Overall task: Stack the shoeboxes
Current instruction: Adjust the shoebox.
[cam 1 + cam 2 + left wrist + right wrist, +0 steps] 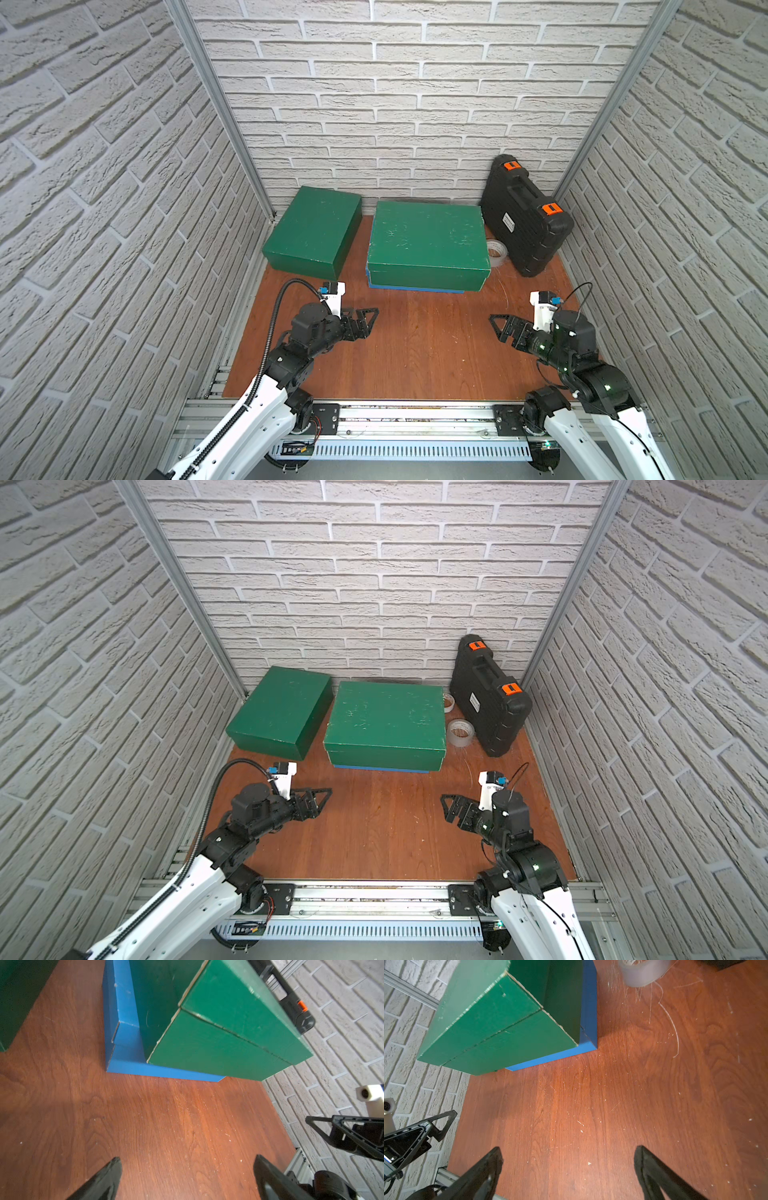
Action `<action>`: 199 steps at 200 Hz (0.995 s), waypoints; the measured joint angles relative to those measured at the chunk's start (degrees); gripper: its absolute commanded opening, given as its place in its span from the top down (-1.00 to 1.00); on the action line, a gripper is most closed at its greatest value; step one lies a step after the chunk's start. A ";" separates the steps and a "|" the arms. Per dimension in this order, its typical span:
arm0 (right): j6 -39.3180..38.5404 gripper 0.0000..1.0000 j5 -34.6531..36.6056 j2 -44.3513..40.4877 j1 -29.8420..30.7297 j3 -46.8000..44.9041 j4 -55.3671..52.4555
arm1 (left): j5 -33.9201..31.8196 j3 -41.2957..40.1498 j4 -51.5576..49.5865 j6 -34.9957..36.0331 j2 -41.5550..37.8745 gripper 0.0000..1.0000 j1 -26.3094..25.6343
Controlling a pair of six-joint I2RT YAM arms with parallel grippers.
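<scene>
Blue cardboard is showing plainly only in the wrist views, where the bright blue cardboard shoebox [122,1043] is presenting a side wall. In both top views it is peeking out as a thin strip under the dark green cardboard shoebox [428,243], which is sitting on it at the rear middle and overhanging it on the robot's right. A second dark green shoebox [311,232] is lying alone near the back-left corner, just beside the stack. All lids are closed, so any contents are staying hidden.

A grey tape roll [496,253] is lying between the stack and the black plastic case [525,220] with orange latches. A smaller tape roll [448,702] is appearing in a top view behind it.

Both the left gripper [187,1158] and the right gripper [568,1148] are hovering with fingers spread wide and empty over the reddish-brown wooden tabletop [415,353], apart from the boxes.
</scene>
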 measured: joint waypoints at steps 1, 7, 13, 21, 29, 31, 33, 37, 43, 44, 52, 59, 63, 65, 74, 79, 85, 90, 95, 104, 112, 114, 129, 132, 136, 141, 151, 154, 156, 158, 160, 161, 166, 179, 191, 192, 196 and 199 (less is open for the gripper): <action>0.02 -0.98 -0.07 0.20 0.00 -0.09 0.15 | -0.15 0.02 0.00 0.02 0.20 -0.96 -0.09; 0.11 -0.98 -0.28 0.85 0.00 -0.35 0.68 | -0.85 0.11 -0.02 0.02 0.92 -0.96 -0.26; 0.17 -0.98 -0.57 1.53 0.00 -0.61 1.36 | -1.64 0.37 -0.04 0.07 1.75 -0.96 -0.48; 0.24 -0.98 -0.83 2.29 0.02 -0.87 2.27 | -2.54 0.92 0.04 0.11 2.95 -0.96 -0.59; 0.42 -0.98 -0.98 3.21 0.02 -1.03 3.23 | -3.52 1.55 0.11 0.13 4.15 -0.96 -0.59; 0.50 -0.98 -1.03 3.43 0.02 -1.03 3.45 | -3.67 1.70 0.15 0.13 4.59 -0.96 -0.59; 0.55 -0.98 -1.09 3.61 0.02 -1.03 3.58 | -3.87 1.90 0.26 0.15 4.94 -0.96 -0.59; 0.55 -0.98 -1.14 4.20 0.02 -1.03 4.07 | -4.20 2.21 0.44 0.22 5.53 -0.96 -0.59; 0.66 -0.98 -1.25 5.14 0.04 -1.03 4.98 | -4.79 2.84 0.52 0.31 6.78 -0.96 -0.59; 0.66 -0.98 -1.27 5.25 0.07 -1.03 5.05 | -4.87 2.91 0.55 0.31 6.95 -0.96 -0.59; 0.76 -0.98 -1.31 6.60 0.11 -1.03 6.21 | -5.49 3.87 0.68 0.57 8.79 -0.96 -0.59; 0.85 -0.98 -1.31 7.91 0.13 -1.03 7.13 | -6.01 4.74 0.68 0.72 10.25 -0.96 -0.59; 0.92 -0.98 -1.31 8.70 0.13 -1.03 7.65 | -6.34 5.29 0.74 0.83 11.13 -0.96 -0.59; 0.94 -0.98 -1.31 9.14 0.13 -1.03 7.89 | -6.49 5.57 0.70 0.92 11.50 -0.97 -0.59; 0.98 -0.98 -1.29 10.75 0.13 -1.03 8.94 | -7.34 6.88 0.76 1.18 13.18 -0.96 -0.59; 1.01 -0.98 -1.27 11.63 0.15 -1.03 9.55 | -7.78 7.61 0.70 1.40 14.01 -0.96 -0.57; 0.98 -0.98 -1.22 12.74 0.17 -1.03 10.19 | -8.28 8.50 0.72 1.66 15.04 -0.97 -0.57; 1.01 -0.98 -1.14 13.62 0.22 -1.03 10.78 | -8.72 9.25 0.79 1.81 15.85 -0.96 -0.57; 1.01 -0.98 -1.05 14.47 0.26 -1.03 11.32 | -9.03 9.92 0.90 2.01 16.55 -0.96 -0.57; 0.98 -0.98 -0.87 16.17 0.35 -1.03 12.31 | -9.51 11.13 1.03 2.29 17.94 -0.97 -0.50; 0.96 -0.98 -0.70 17.59 0.37 -1.01 13.09 | -9.90 11.98 1.18 2.64 18.99 -0.97 -0.39; 0.98 -0.98 -0.61 17.92 0.37 -0.98 13.35 | -9.92 12.20 1.18 2.69 19.26 -0.96 -0.39; 0.96 -0.98 -0.09 20.92 0.39 -0.70 14.75 | -10.40 13.88 1.33 3.21 21.62 -0.96 -0.28; 0.98 -0.99 0.04 21.62 0.44 -0.61 15.10 | -10.45 14.14 1.33 3.30 22.03 -0.96 -0.22; 0.98 -0.99 0.22 22.38 0.44 -0.52 15.43 | -10.49 14.56 1.38 3.45 22.58 -0.96 -0.13; 0.98 -0.99 0.39 23.39 0.46 -0.35 15.87 | -10.51 15.02 1.36 3.65 23.21 -0.96 -0.04; 0.96 -1.00 0.55 25.62 0.50 0.15 16.70 | -10.56 15.89 1.42 4.00 24.55 -0.96 0.39; 0.98 -1.00 0.66 26.16 0.50 0.35 16.90 | -10.58 16.09 1.46 4.07 24.85 -0.96 0.50; 0.98 -1.00 0.66 26.73 0.52 0.50 17.18 | -10.58 16.24 1.51 4.13 25.09 -0.97 0.61; 0.98 -1.00 0.66 27.12 0.52 0.63 17.33 | -10.54 16.39 1.49 4.15 25.31 -0.97 0.74; 0.98 -1.00 0.68 27.47 0.55 0.79 17.55 | -10.54 16.52 1.46 4.15 25.51 -0.97 0.83; 0.98 -1.00 0.68 27.61 0.55 0.83 17.62 | -10.54 16.63 1.44 4.17 25.64 -0.97 0.92; 0.98 -1.00 0.70 28.50 0.57 1.14 18.08 | -10.49 16.90 1.46 4.22 26.12 -0.97 1.22; 0.98 -1.00 0.72 30.62 0.63 1.95 19.39 | -10.45 17.59 1.49 4.39 27.15 -0.96 2.08; 0.96 -1.00 0.94 32.28 0.72 2.69 20.55 | -10.32 18.05 1.57 4.61 27.89 -0.96 2.86; 0.96 -1.00 0.94 32.37 0.74 2.73 20.63 | -10.32 18.10 1.57 4.61 27.96 -0.97 2.97; 0.98 -1.00 1.09 32.87 0.76 2.97 21.00 | -10.27 18.21 1.62 4.66 28.11 -0.96 3.19; 0.96 -1.00 1.25 33.31 0.79 3.17 21.27 | -10.25 18.32 1.55 4.68 28.28 -0.96 3.43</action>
